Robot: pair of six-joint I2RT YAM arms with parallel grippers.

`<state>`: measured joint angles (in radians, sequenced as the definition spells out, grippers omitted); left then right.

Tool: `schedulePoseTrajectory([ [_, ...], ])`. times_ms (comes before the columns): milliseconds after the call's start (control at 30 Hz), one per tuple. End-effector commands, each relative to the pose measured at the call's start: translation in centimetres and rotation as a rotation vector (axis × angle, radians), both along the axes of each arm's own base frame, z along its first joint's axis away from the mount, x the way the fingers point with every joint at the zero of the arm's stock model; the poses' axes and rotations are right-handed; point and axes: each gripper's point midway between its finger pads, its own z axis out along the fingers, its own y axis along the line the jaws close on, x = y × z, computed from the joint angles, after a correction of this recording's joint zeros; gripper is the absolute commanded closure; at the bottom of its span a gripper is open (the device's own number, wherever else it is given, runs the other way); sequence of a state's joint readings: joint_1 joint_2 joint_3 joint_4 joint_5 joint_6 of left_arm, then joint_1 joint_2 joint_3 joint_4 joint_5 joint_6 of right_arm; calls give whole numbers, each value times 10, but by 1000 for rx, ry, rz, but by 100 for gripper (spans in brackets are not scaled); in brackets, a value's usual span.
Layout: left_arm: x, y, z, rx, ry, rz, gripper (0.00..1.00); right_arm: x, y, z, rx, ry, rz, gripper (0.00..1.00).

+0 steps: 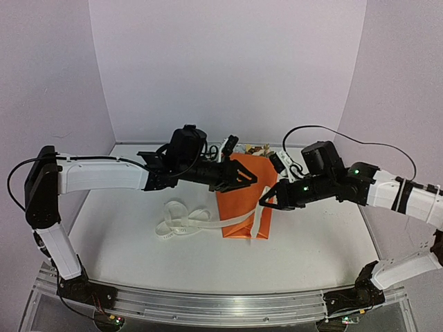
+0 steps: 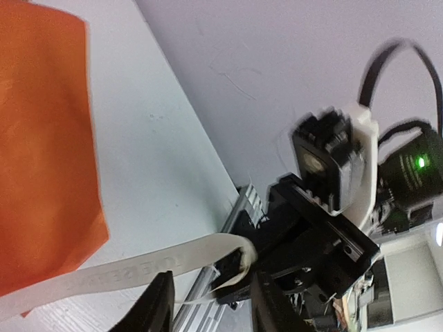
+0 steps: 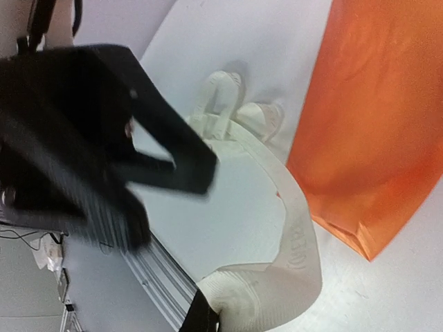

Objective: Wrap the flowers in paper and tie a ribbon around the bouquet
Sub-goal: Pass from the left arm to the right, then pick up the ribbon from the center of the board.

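Top external: bouquet (image 1: 239,207) lies centre frame, blooms toward the top. Ribbon (image 1: 208,225) crosses its lower part, with slack loops to its left. Right gripper (image 1: 264,202) is clamped on the ribbon just right of the cone. Left gripper (image 1: 243,178) hangs over the cone, jaws apart, seemingly empty. Risk: with nothing pinning the bouquet, a pull drags it or slides the ribbon off the narrow end.
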<state>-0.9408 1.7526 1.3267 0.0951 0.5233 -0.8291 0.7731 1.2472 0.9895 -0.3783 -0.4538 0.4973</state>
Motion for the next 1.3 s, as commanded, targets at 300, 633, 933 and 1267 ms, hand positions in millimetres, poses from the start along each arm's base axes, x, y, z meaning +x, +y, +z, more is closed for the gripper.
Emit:
schedulePoseTrajectory([
  [300,76,217,-105,630,-5,661,51,-65,-88,-53,-334,91,43,100],
  [633,70,250,-187,852,157,651,54,-67,-88,-58,-353,111,55,100],
  [933,70,235,-223,826,253,597,53,-66,-91,-59,-370,100,51,100],
  [1267,86,229,-224,769,238,647,95,-57,-112,-60,-472,52,-17,100],
])
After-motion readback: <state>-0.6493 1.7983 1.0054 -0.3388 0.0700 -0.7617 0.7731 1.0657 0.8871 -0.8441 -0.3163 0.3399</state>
